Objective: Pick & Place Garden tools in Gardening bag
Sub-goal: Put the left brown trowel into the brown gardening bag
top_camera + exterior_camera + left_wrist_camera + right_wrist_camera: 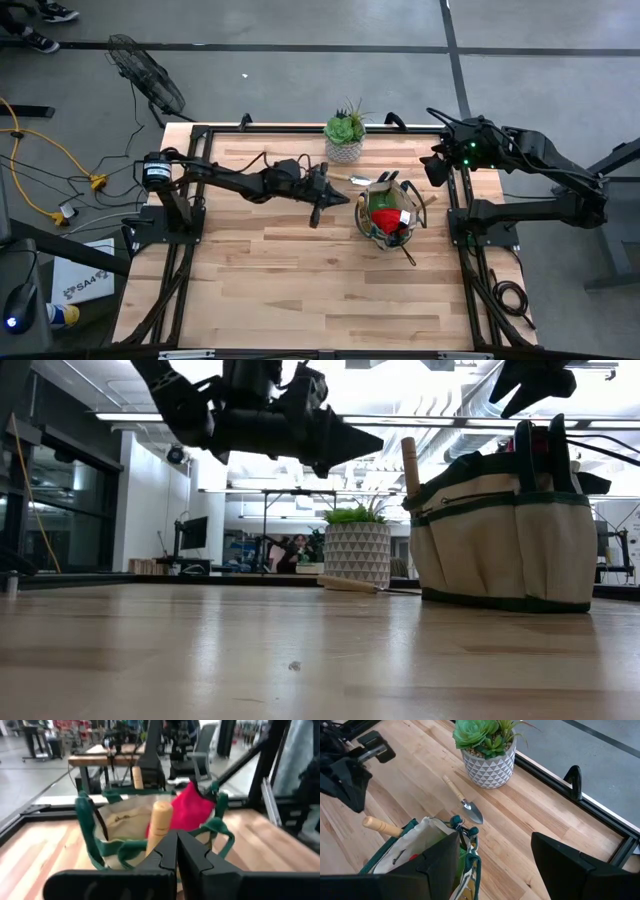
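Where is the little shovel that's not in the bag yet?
The small trowel lies flat on the table, between the succulent pot and the gardening bag.

Khaki bag upright, holding red cone; small trowel flat beside it.

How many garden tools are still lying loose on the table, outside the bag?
1: a small wooden-handled metal trowel lies on the wooden table between the white patterned plant pot and the round khaki gardening bag. Others could be hidden behind the bag.
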Robot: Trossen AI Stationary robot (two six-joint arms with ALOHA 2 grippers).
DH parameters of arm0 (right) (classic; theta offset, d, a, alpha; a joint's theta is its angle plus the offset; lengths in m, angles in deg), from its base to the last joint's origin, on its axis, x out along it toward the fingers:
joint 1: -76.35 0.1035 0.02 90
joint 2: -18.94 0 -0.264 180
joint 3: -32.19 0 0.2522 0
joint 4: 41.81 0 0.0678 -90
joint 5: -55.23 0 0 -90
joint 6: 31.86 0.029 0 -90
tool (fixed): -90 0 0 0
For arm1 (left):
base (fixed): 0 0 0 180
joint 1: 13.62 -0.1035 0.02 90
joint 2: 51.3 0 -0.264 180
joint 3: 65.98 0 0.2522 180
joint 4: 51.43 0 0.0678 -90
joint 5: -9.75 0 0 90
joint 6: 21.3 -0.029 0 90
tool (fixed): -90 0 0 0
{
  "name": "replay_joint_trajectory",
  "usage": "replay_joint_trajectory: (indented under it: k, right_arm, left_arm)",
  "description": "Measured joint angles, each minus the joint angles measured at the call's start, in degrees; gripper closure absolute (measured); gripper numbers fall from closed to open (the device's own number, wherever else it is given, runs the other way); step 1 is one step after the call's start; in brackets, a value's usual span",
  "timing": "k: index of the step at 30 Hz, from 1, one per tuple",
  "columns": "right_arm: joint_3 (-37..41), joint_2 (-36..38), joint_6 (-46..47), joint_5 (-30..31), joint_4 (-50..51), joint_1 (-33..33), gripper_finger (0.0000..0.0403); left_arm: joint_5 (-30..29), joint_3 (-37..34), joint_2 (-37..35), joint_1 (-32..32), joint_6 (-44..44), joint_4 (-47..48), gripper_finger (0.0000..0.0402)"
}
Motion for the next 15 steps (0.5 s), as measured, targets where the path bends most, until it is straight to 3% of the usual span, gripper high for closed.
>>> replay_joint_trajectory:
  k: [5,15]
  right_arm:
    - [0.0,0.0,0.0,0.0,0.0,0.0,0.0165]
    - [0.0,0.0,0.0,0.0,0.0,0.0,0.0165]
  left_arm:
    - [-5.4,2.2,0.0,0.7,-1.9,6.4,0.0401]
    - [-6.0,5.3,4.0,1.0,-1.6,11.3,0.0401]
